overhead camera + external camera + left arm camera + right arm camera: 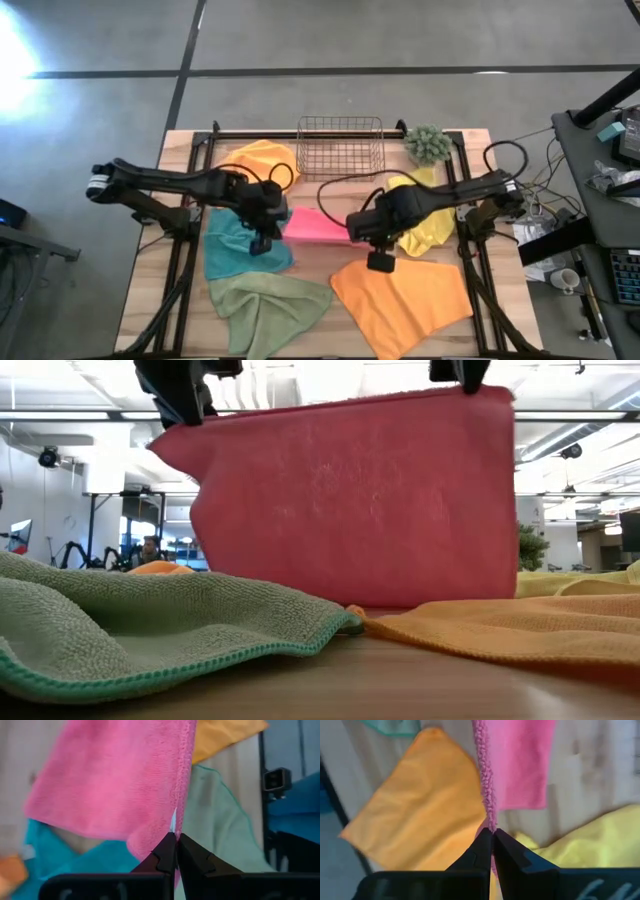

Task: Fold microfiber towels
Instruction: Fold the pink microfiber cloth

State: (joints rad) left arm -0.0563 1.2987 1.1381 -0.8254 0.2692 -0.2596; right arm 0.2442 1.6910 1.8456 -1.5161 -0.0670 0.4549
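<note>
pink towel [350, 500] | hangs upright, top edge running 9-to-3 | left claw [175, 837], right claw [492, 832] each clamped on a top corner

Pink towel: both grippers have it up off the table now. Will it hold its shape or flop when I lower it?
Likely floppy: the pink towel hangs as a slack sheet from the left gripper and right gripper, each shut on its top edge. Probably light, since thin pinches carry it. Its lower edge may drag or bunch against the orange towel below.
</note>
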